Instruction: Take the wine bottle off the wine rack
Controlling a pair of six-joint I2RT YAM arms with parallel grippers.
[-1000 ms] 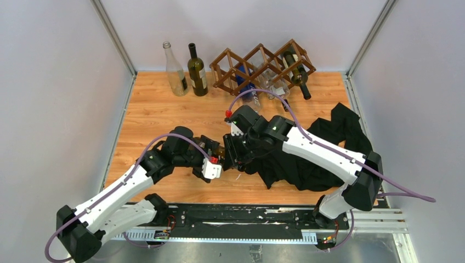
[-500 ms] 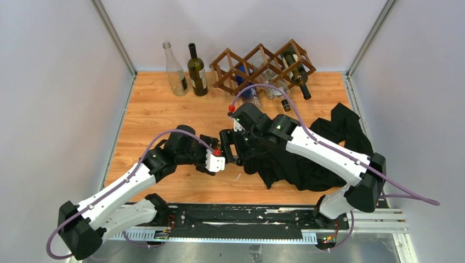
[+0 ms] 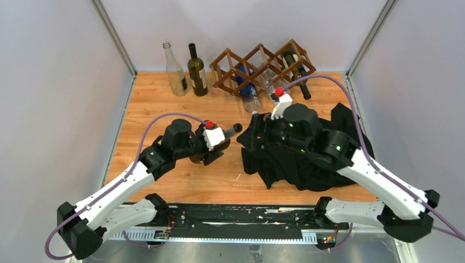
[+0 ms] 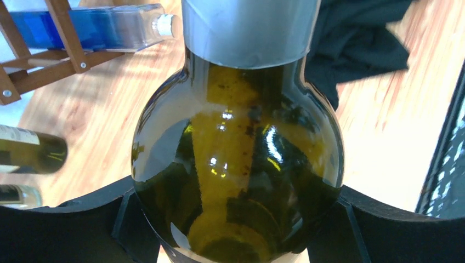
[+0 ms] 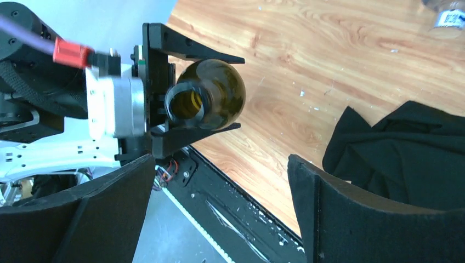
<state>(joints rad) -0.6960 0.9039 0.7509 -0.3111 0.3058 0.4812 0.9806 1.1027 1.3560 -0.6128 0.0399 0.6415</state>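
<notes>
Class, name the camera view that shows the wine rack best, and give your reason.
Top external: the whole rack shows, diamond cells and all. Left wrist catches only a corner of its slats, with a blue bottle lying in it. Right wrist shows none of it.

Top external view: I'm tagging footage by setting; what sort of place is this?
Likely a lab robot cell, not a cellar: plain grey panels enclose the wooden table, and both arms are bolted to a metal rail.
</notes>
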